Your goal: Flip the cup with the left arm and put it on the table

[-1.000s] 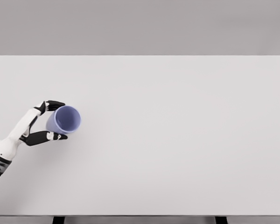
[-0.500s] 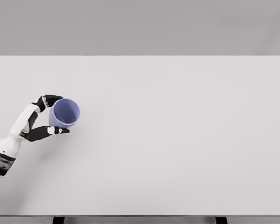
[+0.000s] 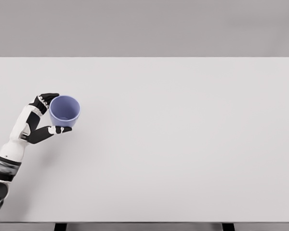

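- Head view: the left robot hand (image 3: 42,119) comes in from the lower left edge on a white arm with a dark band near the wrist, and reaches up over the left part of the white worktop (image 3: 183,144).
- Its dark fingers (image 3: 45,100) curl against the cup's upper left side, near the rim, while the thumb (image 3: 55,131) lies under the cup's lower end, so the hand is closed around the cup and holds it between them.
- The blue cup (image 3: 64,112) sits just right of the hand's palm, over the left side of the worktop and well away from the far edge.
- The cup's open mouth faces up and toward the camera, its inside visible, and it narrows toward the base by the thumb.
- Whether the base touches the worktop cannot be told from this view.
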